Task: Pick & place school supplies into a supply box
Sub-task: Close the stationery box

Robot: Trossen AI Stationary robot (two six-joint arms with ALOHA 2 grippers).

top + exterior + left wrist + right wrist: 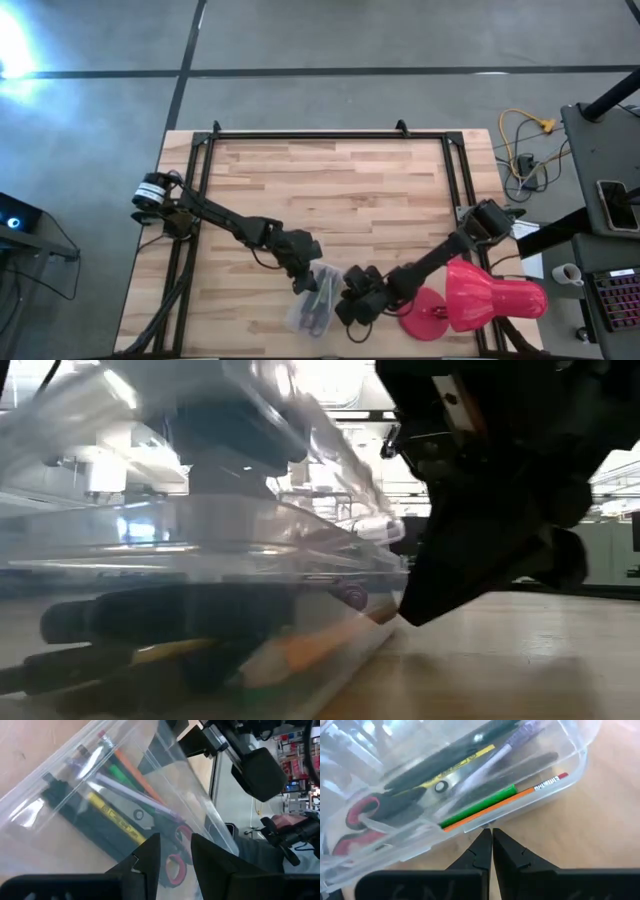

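Note:
The supply box is a clear plastic box near the table's near edge, resting flat on the wood. Through its walls I see the red-handled scissors, a yellow pen, a green pencil, an orange one and dark pens. A clear lid slants over them. My left gripper is above the box, its fingers a little apart. My right gripper is shut at the box's right long side. My left gripper comes down on the box's clear lid from above, fingers slightly apart. Whether the fingertips touch the lid, I cannot tell. My right gripper has its shut fingertips against the lip of the box's long side wall, slanting down from the table's right. The box stays on the table.
A big pink-red lamp lies at the table's near right corner, close in front of my right arm. A black frame runs around the table's edges. Bare wood stretches across the middle and far part of the table.

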